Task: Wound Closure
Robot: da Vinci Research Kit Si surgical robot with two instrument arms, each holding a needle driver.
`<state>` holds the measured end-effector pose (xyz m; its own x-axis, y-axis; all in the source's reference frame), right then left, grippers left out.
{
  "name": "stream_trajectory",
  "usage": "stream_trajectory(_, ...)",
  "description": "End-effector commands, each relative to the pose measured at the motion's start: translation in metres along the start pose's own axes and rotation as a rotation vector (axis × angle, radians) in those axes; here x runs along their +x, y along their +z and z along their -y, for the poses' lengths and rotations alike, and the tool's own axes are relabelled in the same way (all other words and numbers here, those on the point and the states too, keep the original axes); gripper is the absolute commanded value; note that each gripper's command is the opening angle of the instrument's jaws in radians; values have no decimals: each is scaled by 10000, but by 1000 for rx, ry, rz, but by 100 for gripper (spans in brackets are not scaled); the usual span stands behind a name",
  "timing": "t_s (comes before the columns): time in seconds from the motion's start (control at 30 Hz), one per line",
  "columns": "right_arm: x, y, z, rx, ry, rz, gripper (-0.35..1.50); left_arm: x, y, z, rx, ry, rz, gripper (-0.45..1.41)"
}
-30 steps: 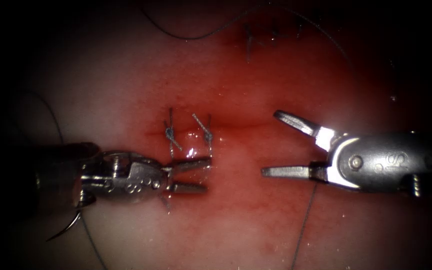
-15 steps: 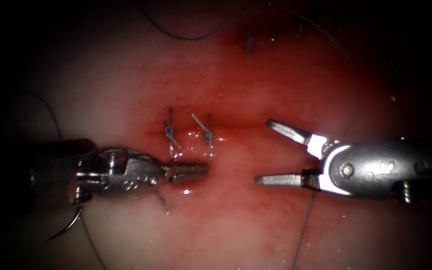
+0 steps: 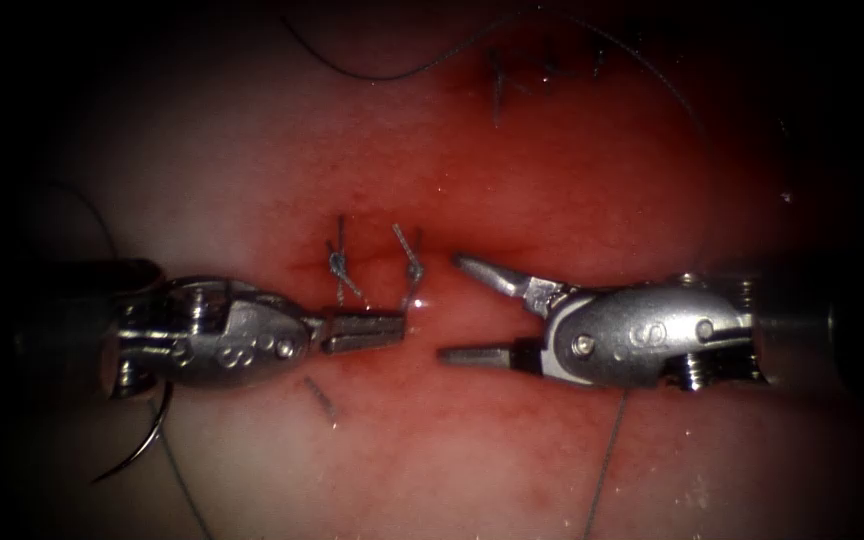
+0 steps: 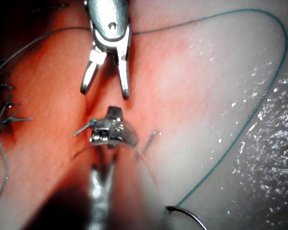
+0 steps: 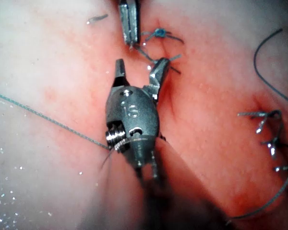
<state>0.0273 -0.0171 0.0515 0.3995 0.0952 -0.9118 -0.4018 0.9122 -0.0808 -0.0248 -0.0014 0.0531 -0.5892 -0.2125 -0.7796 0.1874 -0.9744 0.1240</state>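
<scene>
The tissue [image 3: 252, 150] is seen as a wide pale and red sheet, wet with red fluid [image 3: 572, 180]. The cut [image 3: 472, 252] runs across the middle of it. Two tied stitches [image 3: 337, 265] are seen at the left end of the cut, and more stitches [image 3: 542, 72] are seen far up at the top.

The right tool [image 3: 462, 310] is seen on the right side. It has been moved a good way to the left since a second ago, and now its tips are near the left tool. Its jaws are spread wide apart, and nothing is held between them (a thread passes under its body, but it is not gripped).

The left tool [image 3: 367, 330] is seen just below the two stitches. Its jaws were open a second ago and have been closed since then. The tail of the second stitch [image 3: 412, 262] seems to be pinched in them, though this is hard to be sure of.

The needle [image 3: 137, 450] is left lying on the tissue at the lower left, held by no tool and not stuck in the tissue. The long thread [image 3: 607, 460] trails loosely around. One small cut end [image 3: 320, 397] is seen lying below the left tool.

With a tail held and the open cutting tool brought close, trimming of that tail may be what is being set up.
</scene>
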Motion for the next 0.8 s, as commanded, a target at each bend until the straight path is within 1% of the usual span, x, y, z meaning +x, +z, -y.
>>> stream_trajectory(0.03,0,20,13,-11,-21,-3,118,1,7,3,-1,-3,-2,-45)
stream_trajectory(0.1,2,28,17,-26,-40,-7,121,2,6,4,-2,1,-2,-45)
stream_trajectory(0.23,3,39,23,-52,-71,-19,121,4,7,4,0,0,-1,-45)
stream_trajectory(0.47,2,59,28,-98,-153,-77,120,4,8,4,1,-1,1,-45)
stream_trajectory(0.67,-3,75,29,-93,-207,-106,120,4,8,2,1,1,2,-45)
stream_trajectory(0.8,-5,90,36,-76,-233,-135,120,4,7,0,1,2,2,-45)
